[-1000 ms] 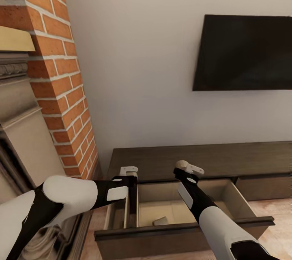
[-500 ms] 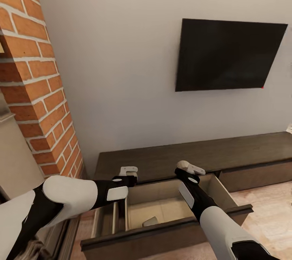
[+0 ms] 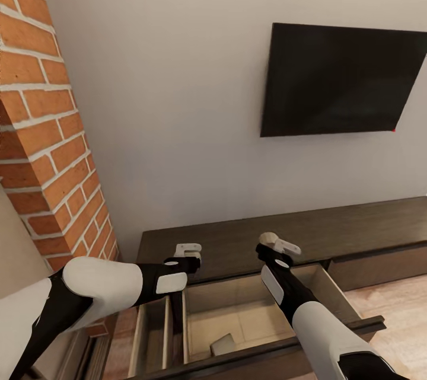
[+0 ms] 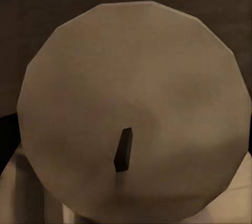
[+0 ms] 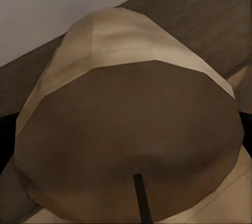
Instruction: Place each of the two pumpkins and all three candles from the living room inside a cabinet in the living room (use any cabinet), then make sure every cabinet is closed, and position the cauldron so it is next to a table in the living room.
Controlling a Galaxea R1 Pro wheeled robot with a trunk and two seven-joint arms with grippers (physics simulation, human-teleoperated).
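A candle (image 4: 131, 114) is pinched in the left gripper (image 3: 188, 249) just above the open drawer (image 3: 237, 323) of the cabinet (image 3: 249, 243), presumably for dropping in; beside it, a second candle (image 5: 131, 150) is clamped in the right gripper (image 3: 277, 243).

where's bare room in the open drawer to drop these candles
Wide compartment of the drawer: bare tan floor behind the pale object near its front. Narrow compartment beside the divider looks tight. Cabinet top is bare too.
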